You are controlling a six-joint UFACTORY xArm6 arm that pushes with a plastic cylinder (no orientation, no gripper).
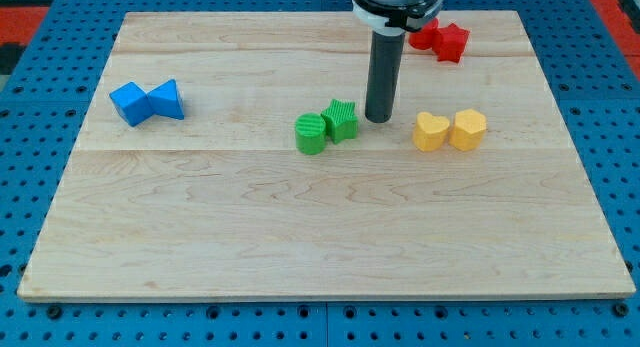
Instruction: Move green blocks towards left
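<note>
The pale wooden worktop (320, 217) fills most of the view and rests on a blue perforated base (30, 107). Over its upper middle hangs the arm's dark rod (383, 77), upright under a black and white collar. The tool here is a plain rod with no jaws, so it has nothing to spread or clamp; my tip (378, 119) sits on the board just to the view's right of the green blocks, close beside the nearer one, though I cannot tell whether it touches it.

The two green blocks lie near the board's middle, touching each other. The green cylinder-like block (311, 133) is the one further to the view's left and slightly lower; the green ribbed block (341, 119) sits at its upper right. Together the pair runs on a slant from lower left to upper right.

To the view's right of my tip, two yellow blocks (450, 130) sit side by side, touching, well apart from the green pair. Two red blocks (442, 37) lie near the top edge, just to the view's right of the rod. Far off at the view's left, two blue blocks (147, 101) touch one another, a little higher in the view than the green pair.
</note>
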